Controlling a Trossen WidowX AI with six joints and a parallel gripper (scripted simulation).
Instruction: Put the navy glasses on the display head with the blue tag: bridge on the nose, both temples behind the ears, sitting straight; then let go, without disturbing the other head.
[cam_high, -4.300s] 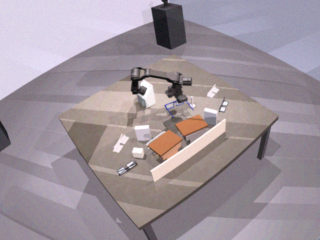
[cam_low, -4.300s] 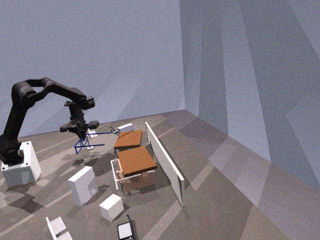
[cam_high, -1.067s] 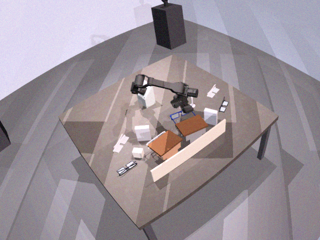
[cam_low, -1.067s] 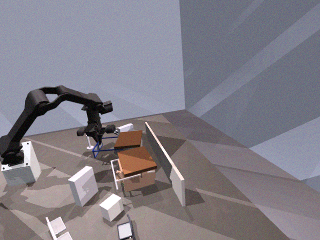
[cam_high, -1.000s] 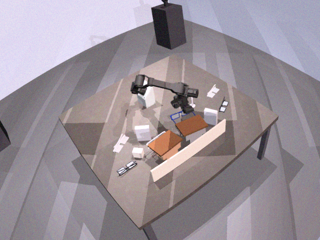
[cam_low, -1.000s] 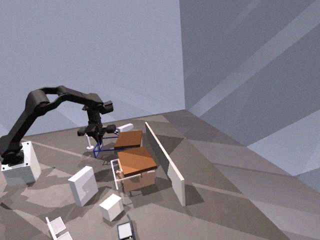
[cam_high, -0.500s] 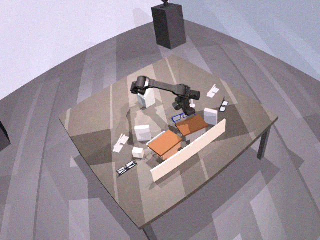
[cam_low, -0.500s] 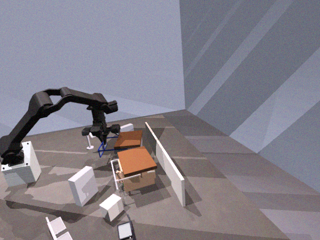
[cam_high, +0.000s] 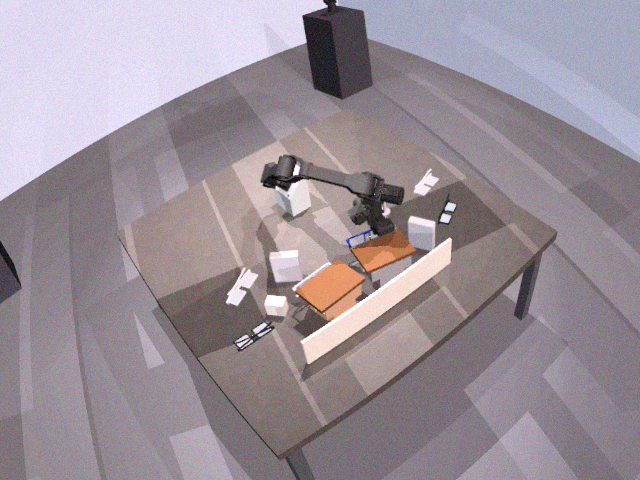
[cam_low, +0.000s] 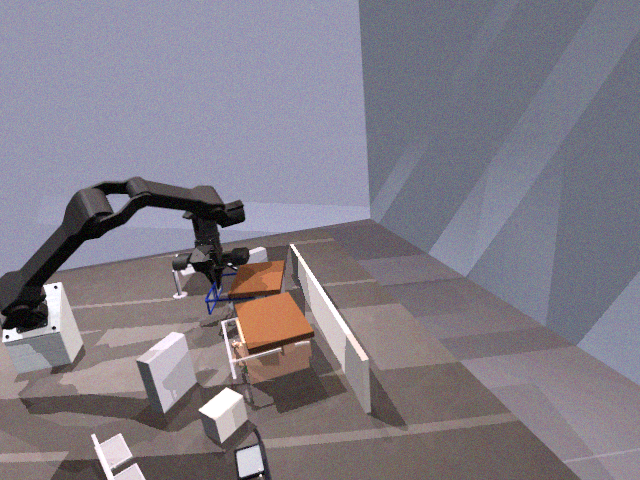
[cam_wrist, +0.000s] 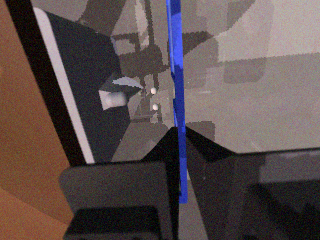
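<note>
The gripper (cam_wrist: 178, 150) is seen pressed together on a thin blue bar of the navy glasses (cam_high: 360, 239), which runs straight up the wrist view between the two dark fingers. In the top view the glasses are held in the air at the 9 o'clock edge of the farther orange-topped head (cam_high: 385, 249), just beside it; whether the frame touches the head cannot be told. In the exterior view the blue frame (cam_low: 212, 298) hangs below the gripper (cam_low: 216, 272), at the 9 o'clock side of that same orange top (cam_low: 258, 279). The nearer orange-topped head (cam_high: 330, 285) sits at 7 o'clock of the first, with a white frame along its 10 o'clock edge. A long pale board (cam_high: 379, 301) stands upright behind both heads. No tag colour can be made out on either head. White blocks (cam_high: 285, 265) are scattered on the table (cam_high: 170, 242), and other pairs of glasses are lying at 7 o'clock (cam_high: 253, 334) and at 2 o'clock (cam_high: 447, 212), well apart from the gripper. The arm's white base (cam_high: 292, 198) is standing at 10 o'clock.
</note>
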